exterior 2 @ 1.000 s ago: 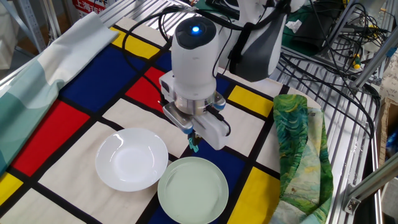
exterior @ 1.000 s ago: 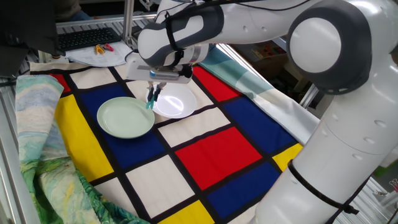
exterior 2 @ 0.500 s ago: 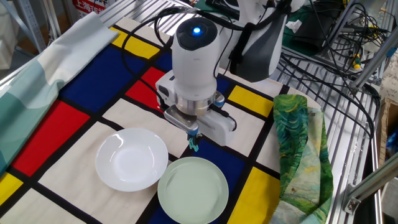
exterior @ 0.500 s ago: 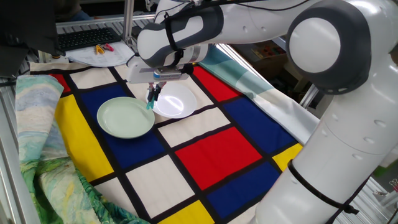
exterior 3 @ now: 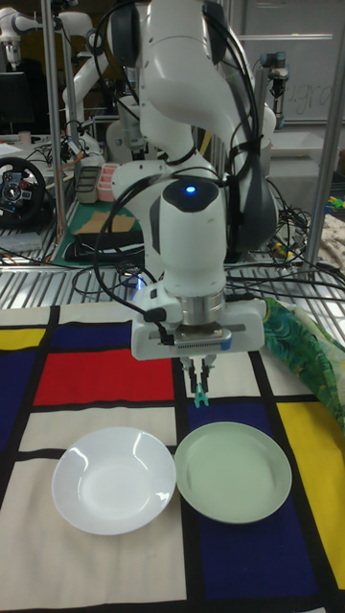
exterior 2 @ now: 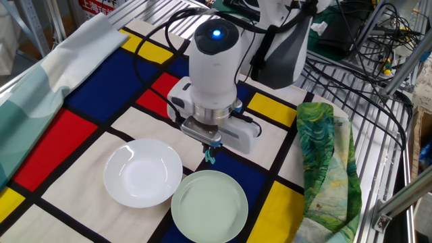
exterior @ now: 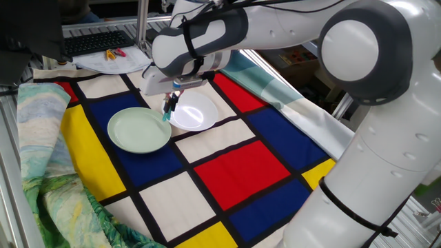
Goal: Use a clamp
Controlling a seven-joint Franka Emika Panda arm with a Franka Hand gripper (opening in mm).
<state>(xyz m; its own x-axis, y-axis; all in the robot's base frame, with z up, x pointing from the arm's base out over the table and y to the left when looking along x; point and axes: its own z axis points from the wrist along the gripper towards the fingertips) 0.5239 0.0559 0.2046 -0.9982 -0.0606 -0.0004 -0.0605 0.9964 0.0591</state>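
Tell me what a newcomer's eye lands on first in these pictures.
First, the big white robot arm looming over a tablecloth of bold red, blue, yellow and white blocks. Next, its gripper, shut on a small teal clamp that hangs above the cloth. Just below sit a pale green plate and a white plate, side by side.

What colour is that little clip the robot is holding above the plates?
Teal-green. The clamp shows best in the tall fixed view, hanging from the gripper.
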